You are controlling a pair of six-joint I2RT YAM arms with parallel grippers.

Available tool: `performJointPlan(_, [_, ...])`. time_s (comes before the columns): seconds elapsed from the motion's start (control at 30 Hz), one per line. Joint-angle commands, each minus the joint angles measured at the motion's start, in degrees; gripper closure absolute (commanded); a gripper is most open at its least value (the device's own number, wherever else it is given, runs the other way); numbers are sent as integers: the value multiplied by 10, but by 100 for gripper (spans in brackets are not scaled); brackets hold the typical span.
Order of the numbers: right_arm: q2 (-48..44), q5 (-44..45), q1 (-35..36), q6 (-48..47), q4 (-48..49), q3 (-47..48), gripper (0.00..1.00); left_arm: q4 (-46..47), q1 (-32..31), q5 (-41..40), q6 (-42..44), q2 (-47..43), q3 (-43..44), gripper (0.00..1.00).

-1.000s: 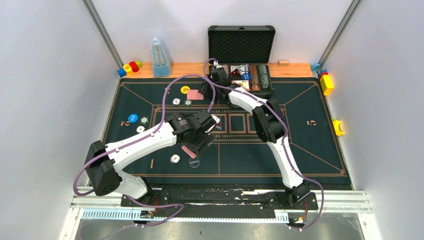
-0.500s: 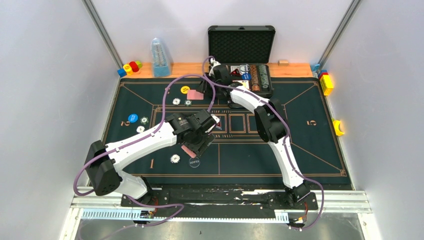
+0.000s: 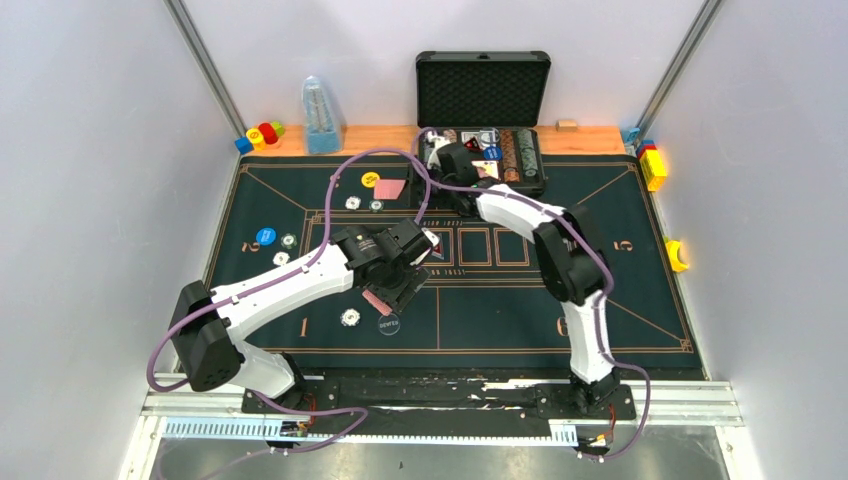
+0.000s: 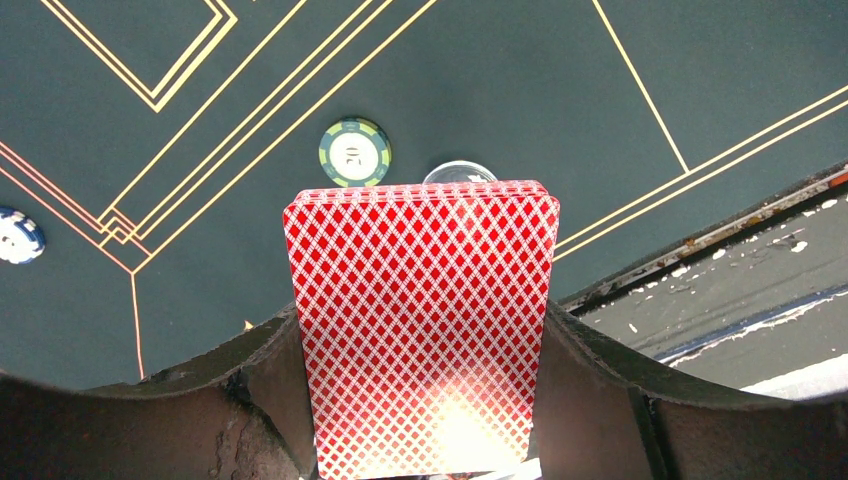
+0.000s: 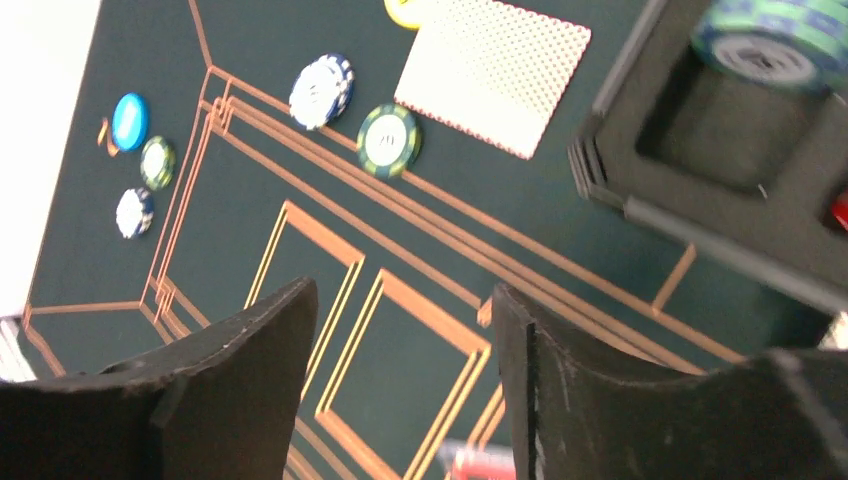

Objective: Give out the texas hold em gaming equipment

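My left gripper (image 3: 392,288) (image 4: 425,400) is shut on a deck of red-backed playing cards (image 4: 425,320), held above the mat near a green chip (image 4: 354,152) and a dealer button (image 3: 388,325). My right gripper (image 3: 438,168) (image 5: 400,350) hangs open and empty over the mat beside the case (image 3: 483,90). One card (image 3: 390,189) (image 5: 493,73) lies face down on the mat. Next to it are a yellow disc (image 3: 370,179), a white chip (image 5: 321,90) and a green chip (image 5: 389,140). Further left lies a blue disc (image 3: 265,237) with two chips (image 3: 288,240).
The open black case holds chip stacks (image 5: 775,40) at the back. Along the wooden ledge stand a clear blue bottle-like object (image 3: 320,115) and toy blocks (image 3: 262,133). More blocks (image 3: 652,165) and a yellow piece (image 3: 677,255) lie at the mat's right edge.
My right gripper has opened and drawn back to the right, away from the card on the mat, towards the case. The left arm and its deck have not moved.
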Motion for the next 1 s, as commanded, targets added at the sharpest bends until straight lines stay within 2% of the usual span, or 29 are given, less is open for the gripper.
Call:
performJointPlan(0.0, [-161, 20, -8, -3, 66, -112, 30, 9, -2, -6, 1, -10, 8, 100])
performJointPlan(0.13, [-258, 14, -27, 28, 82, -235, 14, 20, -3, 10, 9, -16, -1, 100])
performJointPlan(0.23, [-326, -30, -53, 65, 106, -340, 5, 31, -3, 29, 16, -27, -5, 100])
performJointPlan(0.4, [-420, -269, -77, 125, 241, -499, 3, 39, -3, 42, 22, -37, -14, 100])
performJointPlan(0.53, [-419, -400, -75, 219, 377, -576, 5, 41, -3, 53, 25, -38, -16, 100])
performJointPlan(0.63, [-385, -446, -60, 281, 462, -594, 6, 47, -3, 62, 28, -40, -18, 100])
performJointPlan(0.83, [-331, -455, -29, 336, 533, -584, 8, 50, -2, 70, 30, -39, -21, 100])
performJointPlan(0.97, [-294, -467, -7, 342, 528, -555, 9, 51, -3, 77, 33, -42, -21, 100])
